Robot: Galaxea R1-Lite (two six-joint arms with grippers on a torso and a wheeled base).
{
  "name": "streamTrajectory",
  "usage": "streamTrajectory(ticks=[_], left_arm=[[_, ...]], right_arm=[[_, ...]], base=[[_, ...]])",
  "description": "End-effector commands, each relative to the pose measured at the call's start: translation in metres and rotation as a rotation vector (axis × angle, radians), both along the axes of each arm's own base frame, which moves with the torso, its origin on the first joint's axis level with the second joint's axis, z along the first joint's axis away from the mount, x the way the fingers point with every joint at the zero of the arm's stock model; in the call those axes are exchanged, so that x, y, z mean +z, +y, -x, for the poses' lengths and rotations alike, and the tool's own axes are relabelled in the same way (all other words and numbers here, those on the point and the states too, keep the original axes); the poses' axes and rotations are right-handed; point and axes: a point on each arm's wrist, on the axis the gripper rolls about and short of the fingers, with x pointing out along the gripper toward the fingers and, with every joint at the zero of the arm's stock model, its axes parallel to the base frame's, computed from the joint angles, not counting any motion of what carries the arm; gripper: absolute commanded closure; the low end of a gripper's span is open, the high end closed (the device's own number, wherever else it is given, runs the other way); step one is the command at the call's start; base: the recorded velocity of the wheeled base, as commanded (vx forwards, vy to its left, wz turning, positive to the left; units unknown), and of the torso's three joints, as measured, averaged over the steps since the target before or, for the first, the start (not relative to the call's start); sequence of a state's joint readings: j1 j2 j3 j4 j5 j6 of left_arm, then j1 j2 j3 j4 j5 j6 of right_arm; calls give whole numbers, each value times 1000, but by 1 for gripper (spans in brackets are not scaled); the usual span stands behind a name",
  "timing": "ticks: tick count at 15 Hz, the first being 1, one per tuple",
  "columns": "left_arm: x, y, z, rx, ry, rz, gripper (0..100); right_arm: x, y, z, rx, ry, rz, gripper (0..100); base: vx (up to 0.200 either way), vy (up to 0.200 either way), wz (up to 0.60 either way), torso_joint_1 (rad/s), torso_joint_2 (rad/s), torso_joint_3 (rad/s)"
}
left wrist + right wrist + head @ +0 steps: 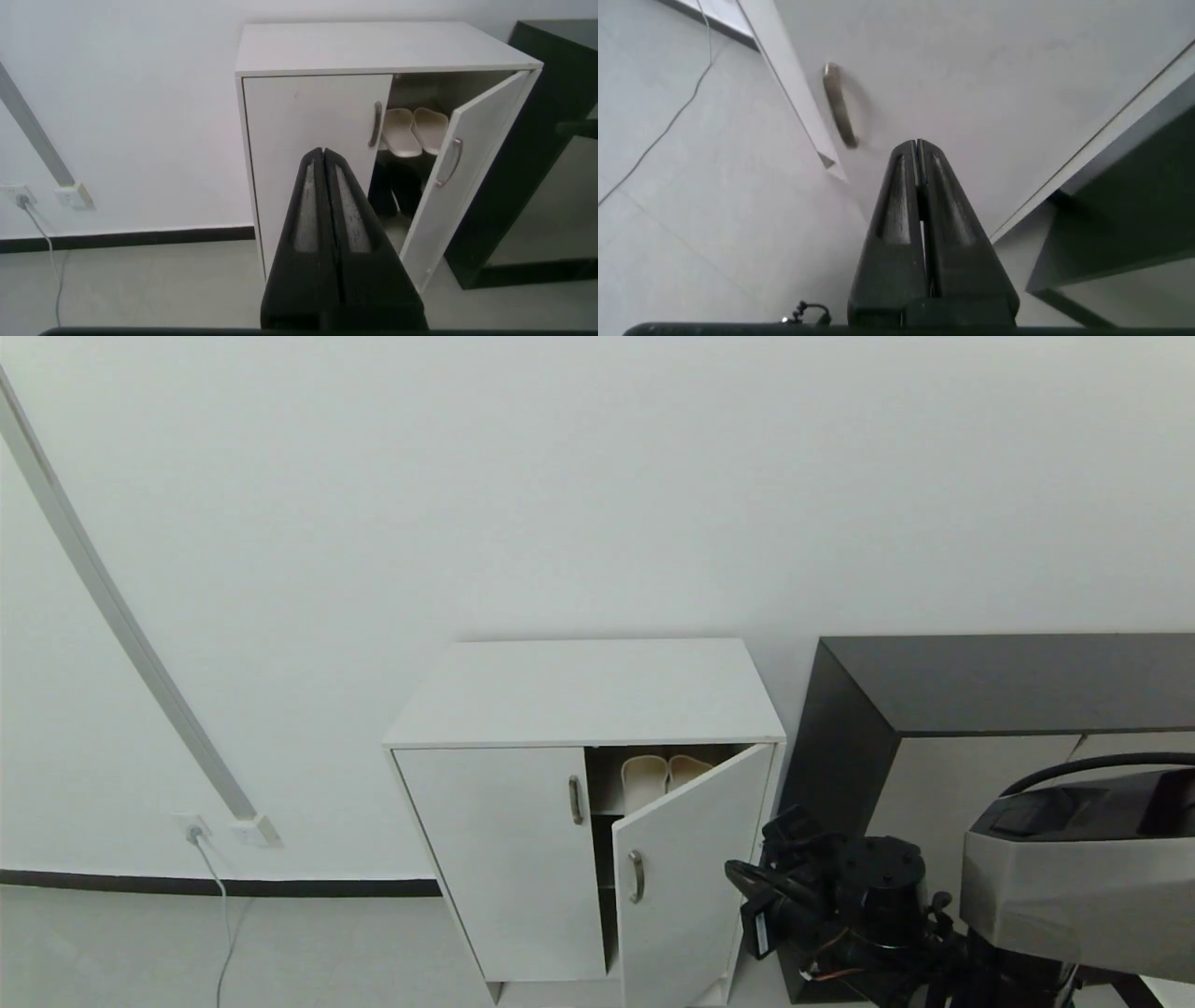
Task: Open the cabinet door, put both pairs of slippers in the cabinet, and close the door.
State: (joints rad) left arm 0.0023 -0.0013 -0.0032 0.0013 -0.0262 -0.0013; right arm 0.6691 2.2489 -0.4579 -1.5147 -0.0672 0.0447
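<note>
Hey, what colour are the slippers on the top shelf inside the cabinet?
Cream, a pale off-white beige. The slippers show best in the left wrist view.

Right door (695,859) open, gap wide (slippers (658,779) on upper shelf); black table (1008,681) just beside cabinet (588,691).

Figure: inventory of the scene, counted by kind.

One white cabinet (583,695) with two doors, the left door (499,859) and the right door (691,887); two handles, the left handle (576,800) and the right handle (637,876); two pale slippers (644,782), making one pair; one dark table (1008,681); two wall plates (191,823); one cable (224,919); one conduit (112,607); two grippers, the left gripper (324,154) and the right gripper (918,145).
</note>
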Motion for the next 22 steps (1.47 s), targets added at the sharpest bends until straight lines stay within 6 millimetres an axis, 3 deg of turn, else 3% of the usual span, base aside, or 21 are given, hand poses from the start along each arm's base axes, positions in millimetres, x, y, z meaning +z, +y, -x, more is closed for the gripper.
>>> streamTrajectory(ticks=[1,5,10,18,22], left_arm=[[0,0,0,1,2,0,100],[0,0,0,1,2,0,100],[0,0,0,1,2,0,100],[0,0,0,2,2,2,100],[0,0,0,1,2,2,100]], right_arm=[[-6,0,0,5,16,11,100],[-16,8,-9,7,12,9,100],[-29,28,-36,1,-23,-19,100],[-26,45,-80,-34,-33,-25,100],[-25,43,-95,-57,-28,-21,100]], base=[[200,0,0,-17,2,2],[0,0,0,0,0,0],[0,0,0,0,0,0],[0,0,0,0,0,0],[0,0,0,0,0,0]])
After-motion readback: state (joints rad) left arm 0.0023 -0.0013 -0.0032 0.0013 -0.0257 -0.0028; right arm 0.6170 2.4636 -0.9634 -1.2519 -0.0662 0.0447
